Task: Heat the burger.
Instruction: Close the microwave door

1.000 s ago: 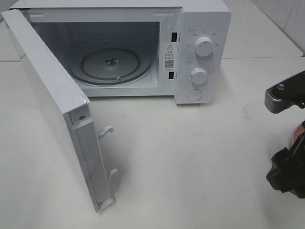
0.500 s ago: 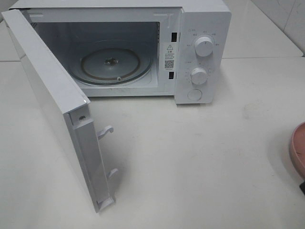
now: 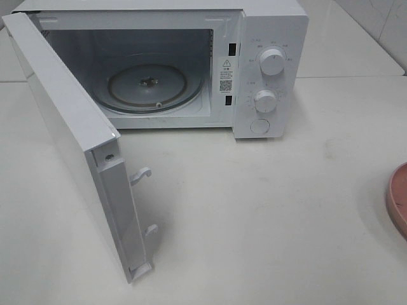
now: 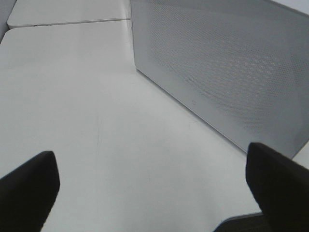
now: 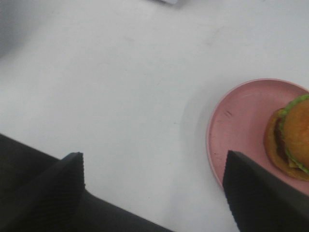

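Burger (image 5: 291, 137) on pink plate (image 5: 239, 125): probably soft, light, squashable; best pinched gently across bun sides. Both grippers spread, empty.

Microwave (image 3: 191, 63) at upper centre of the exterior view, on the tabletop (image 3: 254, 222). Door (image 3: 76, 140) swung open toward lower left; turntable (image 3: 149, 86) inside the cavity; two knobs (image 3: 272, 61) on the panel at right. Plate (image 3: 397, 200) at right edge, well apart from the microwave. Burger (image 5: 292, 137) on the plate.
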Tool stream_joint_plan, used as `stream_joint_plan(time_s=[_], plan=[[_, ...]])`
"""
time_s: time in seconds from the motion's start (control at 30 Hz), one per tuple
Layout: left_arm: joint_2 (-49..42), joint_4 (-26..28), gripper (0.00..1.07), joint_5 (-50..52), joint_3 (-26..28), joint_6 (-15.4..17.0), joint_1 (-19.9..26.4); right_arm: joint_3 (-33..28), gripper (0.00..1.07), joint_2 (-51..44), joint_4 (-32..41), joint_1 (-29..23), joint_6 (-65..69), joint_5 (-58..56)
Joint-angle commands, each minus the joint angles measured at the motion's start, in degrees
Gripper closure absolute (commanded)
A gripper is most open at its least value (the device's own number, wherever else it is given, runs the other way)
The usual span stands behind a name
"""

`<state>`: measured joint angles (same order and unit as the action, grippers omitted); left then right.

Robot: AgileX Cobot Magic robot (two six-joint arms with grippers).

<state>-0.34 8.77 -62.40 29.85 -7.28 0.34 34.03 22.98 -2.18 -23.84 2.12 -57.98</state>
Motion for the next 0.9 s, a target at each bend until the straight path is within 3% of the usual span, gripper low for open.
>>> stream_joint_plan(time_s=[0.03, 0.23, 0.6, 0.9], plan=[[-0.8, 0.3, 0.09, 0.8, -0.2, 0.2, 0.1, -1.4, 0.31, -4.0, -0.6, 4.0, -1.6, -0.2], [-0.8, 0.3, 0.09, 0.8, -0.2, 0.2, 0.1, -5.4, 0.31, -12.0, -0.7, 9.6, -1.5, 1.0], [-0.8, 0.3, 0.09, 0.8, -0.2, 0.2, 0.1, -5.4, 0.31, -23.3, -0.8, 15.6, -1.3, 1.0], [-0.7, 0.2, 0.09, 0.8, -0.2, 0.2, 0.1, -5.4, 0.31, -25.0, -1.2, 17.0, -0.7, 1.0]])
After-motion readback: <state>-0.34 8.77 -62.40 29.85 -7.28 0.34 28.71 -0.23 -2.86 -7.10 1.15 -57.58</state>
